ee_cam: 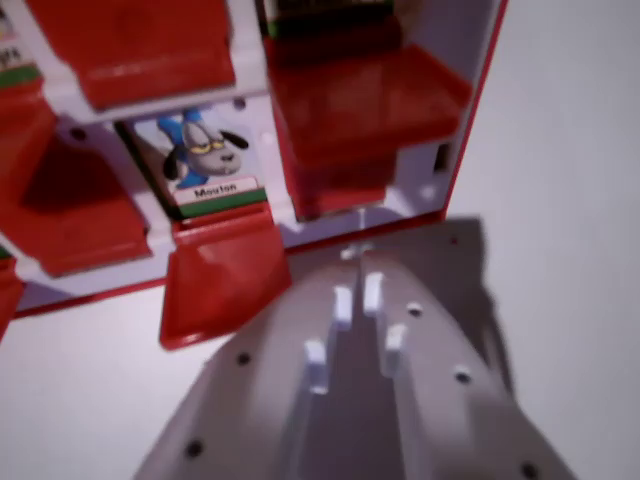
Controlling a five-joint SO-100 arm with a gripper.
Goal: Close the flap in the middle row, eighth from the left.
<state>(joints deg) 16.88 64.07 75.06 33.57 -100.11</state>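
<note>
A red and white flap board (466, 150) fills the top half of the wrist view, blurred, with its right edge in sight. In the rightmost column a large red flap (365, 105) is seen, with a smaller red flap (340, 182) below it. One column to the wrist view's left, a card showing a cartoon sheep labelled "Mouton" (205, 160) is uncovered; its red flap (225, 285) lies tilted out toward me. My gripper (357, 258) reaches up from the bottom, its tips just short of the board's red lower rim, under the rightmost column. Its jaws stand together with nothing between them.
More red flaps show at the top left (140, 50) and at the left (75, 215). The board lies on a pale grey surface (570, 250), bare to the wrist view's right and at the lower left. The gripper's shadow falls beside it.
</note>
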